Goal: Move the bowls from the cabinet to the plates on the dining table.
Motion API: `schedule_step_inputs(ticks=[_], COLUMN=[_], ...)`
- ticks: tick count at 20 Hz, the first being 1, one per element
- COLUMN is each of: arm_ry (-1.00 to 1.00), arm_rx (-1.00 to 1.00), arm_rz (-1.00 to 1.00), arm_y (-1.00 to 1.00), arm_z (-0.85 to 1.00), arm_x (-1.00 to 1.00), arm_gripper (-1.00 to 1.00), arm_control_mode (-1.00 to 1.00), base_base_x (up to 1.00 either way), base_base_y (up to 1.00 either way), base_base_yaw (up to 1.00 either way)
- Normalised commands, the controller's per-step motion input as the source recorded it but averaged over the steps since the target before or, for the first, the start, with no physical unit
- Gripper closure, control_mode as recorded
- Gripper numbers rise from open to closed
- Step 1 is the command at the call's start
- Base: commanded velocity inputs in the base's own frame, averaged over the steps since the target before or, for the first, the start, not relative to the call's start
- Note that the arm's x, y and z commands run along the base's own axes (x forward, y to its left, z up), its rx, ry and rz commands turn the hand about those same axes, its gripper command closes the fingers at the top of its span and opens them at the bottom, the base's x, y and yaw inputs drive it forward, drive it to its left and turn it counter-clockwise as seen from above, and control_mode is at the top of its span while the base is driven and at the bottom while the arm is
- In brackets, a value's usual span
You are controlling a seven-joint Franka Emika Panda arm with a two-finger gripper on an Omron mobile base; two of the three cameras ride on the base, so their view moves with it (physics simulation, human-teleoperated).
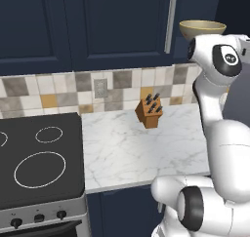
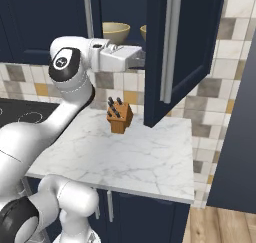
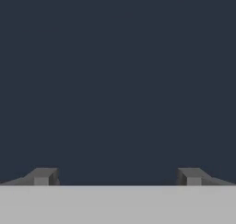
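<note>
Bowls, two alike, tan with pale rims: one (image 2: pixel 116 32) stands on the shelf of the open wall cupboard (image 2: pixel 180 52), the second (image 2: pixel 145 32) just beside it, mostly hidden behind the cupboard's open door. From the left base view, one bowl (image 1: pixel 202 29) shows above the arm's white wrist. Gripper (image 3: pixel 117 177): fingers spread wide apart, nothing between them, facing a flat navy surface at close range; hand reaching level toward the inner face of the cupboard's open door. Marble counter (image 2: pixel 145 157): carries a wooden knife block (image 2: pixel 119 117). Stove (image 1: pixel 39 158): left of the counter.
</note>
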Motion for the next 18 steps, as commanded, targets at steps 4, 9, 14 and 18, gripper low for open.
schedule_step_inputs(ticks=[4, 9, 14, 18], arm_ry=[0.00, -0.01, -0.01, 0.00], arm_rx=[0.00, 0.00, 0.00, 0.01], arm_rz=[-0.16, -0.16, -0.16, -0.11], arm_y=[-0.46, -0.49, -0.51, -0.42], arm_z=[0.00, 0.00, 0.00, 0.00], arm_x=[0.00, 0.00, 0.00, 0.00], arm_gripper=[-1.00, -1.00, -1.00, -1.00], arm_control_mode=[-1.00, -1.00, -1.00, -1.00], base_base_x=[0.00, 0.00, 0.00, 0.00], base_base_y=[0.00, 0.00, 0.00, 0.00], base_base_yaw=[0.00, 0.00, 0.00, 0.00])
